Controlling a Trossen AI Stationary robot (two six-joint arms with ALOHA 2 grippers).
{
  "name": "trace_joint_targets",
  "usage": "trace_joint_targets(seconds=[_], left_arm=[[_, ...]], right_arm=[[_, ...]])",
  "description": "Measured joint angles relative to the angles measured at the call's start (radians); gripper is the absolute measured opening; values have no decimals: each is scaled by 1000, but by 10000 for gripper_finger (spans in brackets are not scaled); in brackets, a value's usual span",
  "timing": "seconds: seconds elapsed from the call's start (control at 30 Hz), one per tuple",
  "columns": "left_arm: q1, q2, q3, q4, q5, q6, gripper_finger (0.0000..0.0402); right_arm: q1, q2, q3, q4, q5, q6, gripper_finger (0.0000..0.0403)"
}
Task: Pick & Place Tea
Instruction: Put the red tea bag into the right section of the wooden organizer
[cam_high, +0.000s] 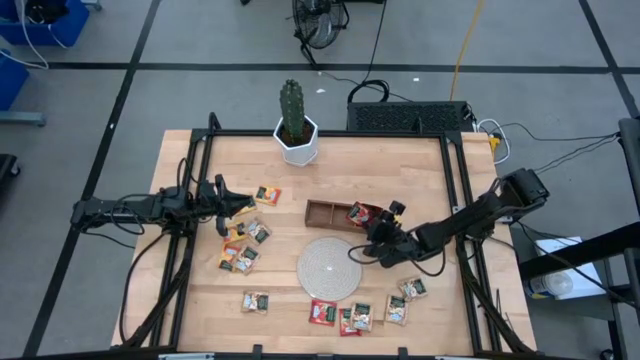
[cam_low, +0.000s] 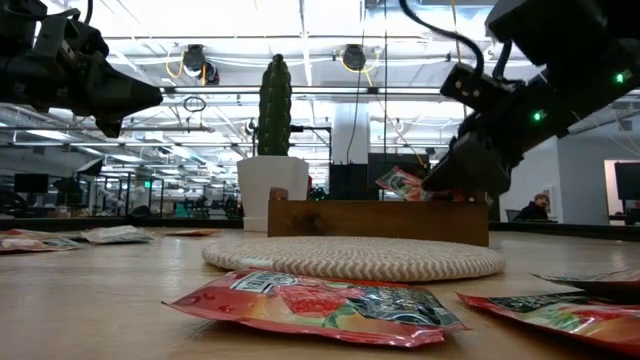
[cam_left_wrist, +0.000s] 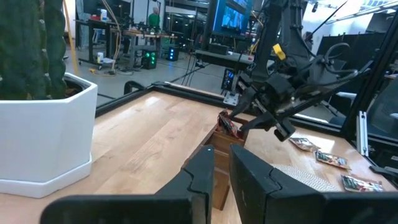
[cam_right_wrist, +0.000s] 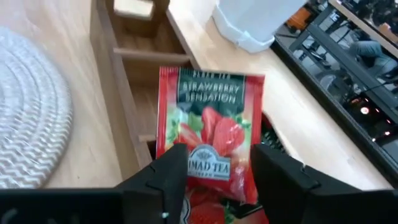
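A red tea sachet (cam_right_wrist: 211, 118) stands tilted in the right compartment of the brown wooden tray (cam_high: 325, 212), its top sticking up above the tray wall (cam_low: 400, 183). My right gripper (cam_right_wrist: 221, 165) hovers over that compartment, open, with a finger on either side of the sachet's lower end. More tea sachets lie flat on the table at the left (cam_high: 245, 245) and along the near edge (cam_high: 360, 315). My left gripper (cam_left_wrist: 222, 155) waits at the table's left, slightly open and holding nothing. My right gripper comes slanting down from the table's right, its fingers (cam_right_wrist: 168, 168) flanking the red sachet's lower end (cam_right_wrist: 208, 165). I cannot tell whether they touch it. The sachet shows its printed face and leans in the tray's right compartment.
A round woven disc (cam_high: 328, 265) lies just in front of the tray. A white pot with a cactus (cam_high: 296, 140) stands at the far edge. The tray's left and middle compartments (cam_right_wrist: 140, 37) show bare wood.
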Motion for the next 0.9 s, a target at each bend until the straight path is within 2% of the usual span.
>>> trace_joint_targets(seconds=[0.13,0.27,0.3,0.37,0.43,0.5,0.6,0.73,0.9], left_arm=[[0,0,0,0,0,0,51],[0,0,0,0,0,0,51],[0,0,0,0,0,0,51],[0,0,0,0,0,0,51],[0,0,0,0,0,0,51],[0,0,0,0,0,0,51],[0,0,0,0,0,0,51],[0,0,0,0,0,0,51],[0,0,0,-1,0,0,51]], right_arm=[[6,-57,0,0,-2,-59,178],[-3,-126,0,55,-24,-240,179],[-20,-148,6,66,-80,-291,177],[-80,-185,55,30,-279,-342,173],[-155,-202,142,-88,-493,-347,169],[-232,-192,245,-260,-645,-374,168],[-344,-159,377,-473,-739,-457,169],[-481,-104,511,-629,-849,-526,167],[-586,-39,538,-695,-1077,-561,162]])
